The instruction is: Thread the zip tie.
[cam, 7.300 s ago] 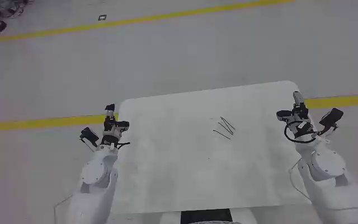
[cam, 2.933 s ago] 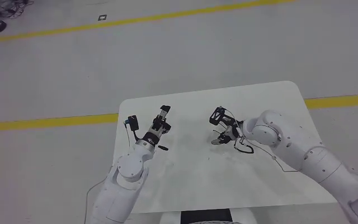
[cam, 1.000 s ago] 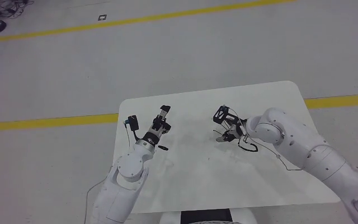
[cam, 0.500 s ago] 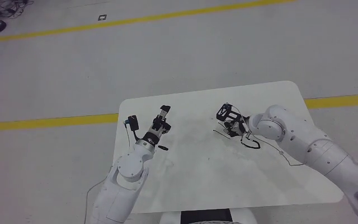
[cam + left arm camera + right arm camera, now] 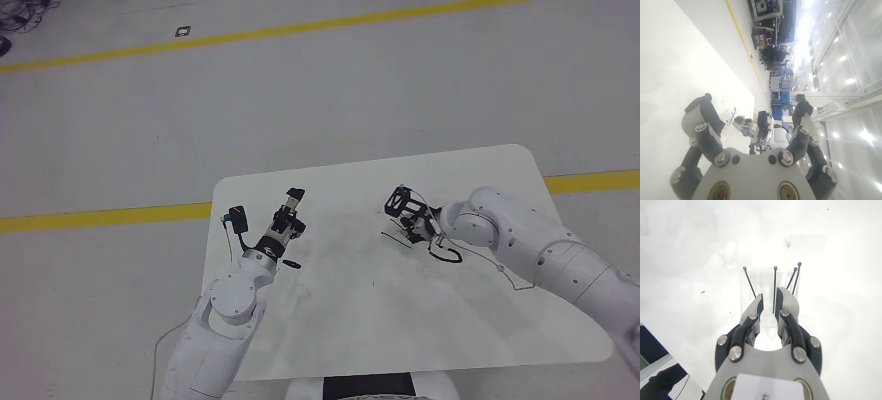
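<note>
Flat on the white table [image 5: 330, 330], just 12 o'clock of its middle: a black zip tie [image 5: 774, 285], tail lying in the narrow gap of the right gripper [image 5: 769, 302], barely parted, gripping nothing. Crowding either side, three more zip ties [image 5: 749, 281]. At 10 o'clock, the left gripper [image 5: 755, 101], spread wide, empty.

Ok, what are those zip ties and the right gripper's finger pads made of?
The zip ties look like thin black plastic, likely nylon: slim, smooth straps with small square heads. The pads on the right gripper look like matte black rubber, with fine ribs across the face. Their backing looks like grey metal, possibly painted.
</note>
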You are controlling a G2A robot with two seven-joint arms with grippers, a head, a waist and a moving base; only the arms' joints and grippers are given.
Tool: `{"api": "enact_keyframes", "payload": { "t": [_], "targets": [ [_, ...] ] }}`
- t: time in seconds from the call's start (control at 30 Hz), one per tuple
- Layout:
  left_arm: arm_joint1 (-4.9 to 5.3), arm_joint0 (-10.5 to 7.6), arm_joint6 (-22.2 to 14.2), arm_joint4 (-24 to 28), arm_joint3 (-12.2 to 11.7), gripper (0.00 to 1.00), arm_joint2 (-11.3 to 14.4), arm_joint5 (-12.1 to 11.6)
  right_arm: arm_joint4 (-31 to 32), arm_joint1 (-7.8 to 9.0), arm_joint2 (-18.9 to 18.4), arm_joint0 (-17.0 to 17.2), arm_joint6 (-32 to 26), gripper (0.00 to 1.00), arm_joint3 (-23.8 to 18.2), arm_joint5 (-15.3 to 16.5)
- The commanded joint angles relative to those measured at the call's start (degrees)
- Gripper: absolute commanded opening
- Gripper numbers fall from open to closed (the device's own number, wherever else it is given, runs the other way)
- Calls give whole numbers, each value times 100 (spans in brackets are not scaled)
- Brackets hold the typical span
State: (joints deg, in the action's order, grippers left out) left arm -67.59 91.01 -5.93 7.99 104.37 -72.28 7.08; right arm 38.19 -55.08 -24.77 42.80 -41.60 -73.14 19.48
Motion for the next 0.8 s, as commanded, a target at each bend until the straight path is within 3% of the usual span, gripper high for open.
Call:
{"api": "enact_keyframes", "payload": {
  "t": [0.0, 0.4, 0.77],
  "targets": [
    [0, 0, 0, 0, 0, 100, 0, 0, -27, -48, 96, -69, 61, 16, 105, 0],
    [0, 0, 0, 0, 0, 100, 0, 0, -122, -314, 471, -385, 305, 13, 647, 0],
    [0, 0, 0, 0, 0, 100, 0, 0, -321, -452, 645, -490, 413, 7, 926, 0]
  ]
}}
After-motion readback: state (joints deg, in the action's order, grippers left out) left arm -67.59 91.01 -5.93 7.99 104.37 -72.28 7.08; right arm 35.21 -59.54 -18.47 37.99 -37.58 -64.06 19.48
